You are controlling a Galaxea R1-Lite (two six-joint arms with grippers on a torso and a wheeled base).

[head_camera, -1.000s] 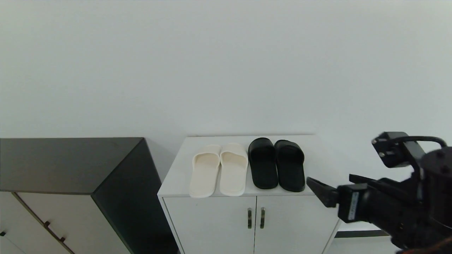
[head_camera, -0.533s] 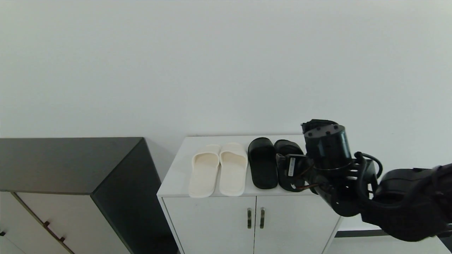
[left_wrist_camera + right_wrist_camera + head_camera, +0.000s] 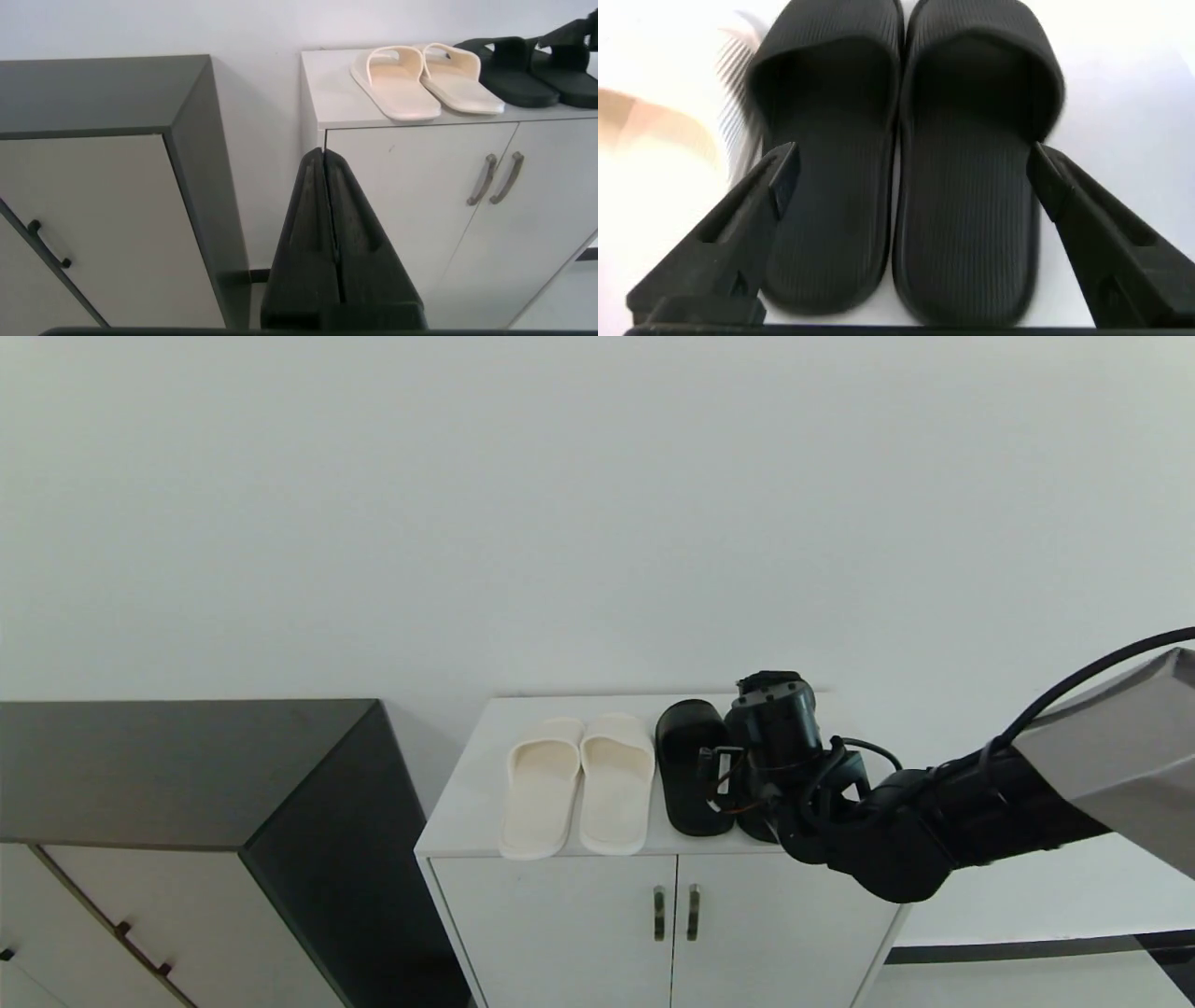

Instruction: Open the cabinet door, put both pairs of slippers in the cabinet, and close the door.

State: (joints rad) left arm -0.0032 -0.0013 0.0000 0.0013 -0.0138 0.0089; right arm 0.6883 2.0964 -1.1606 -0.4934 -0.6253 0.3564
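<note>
The white cabinet [image 3: 560,915] has both doors shut, with two metal handles [image 3: 676,912] at the centre seam. On its top lie a cream pair of slippers [image 3: 579,784] and, to their right, a black pair [image 3: 691,765]. My right arm's wrist [image 3: 784,728] hangs over the black pair and hides most of the right black slipper. My right gripper [image 3: 910,238] is open wide, its fingers over the black pair [image 3: 827,140], not touching it. My left gripper [image 3: 324,159] is shut on nothing, low in front of the cabinet's left side.
A dark grey cabinet [image 3: 187,775] with handled doors stands to the left of the white one, with a narrow gap between them. A plain white wall rises right behind both. Bare cabinet top lies beside the slippers at the far right.
My right arm has swung in from the right edge, forward and to the left, until its open gripper hangs over the black pair. The slippers and doors are as before.
</note>
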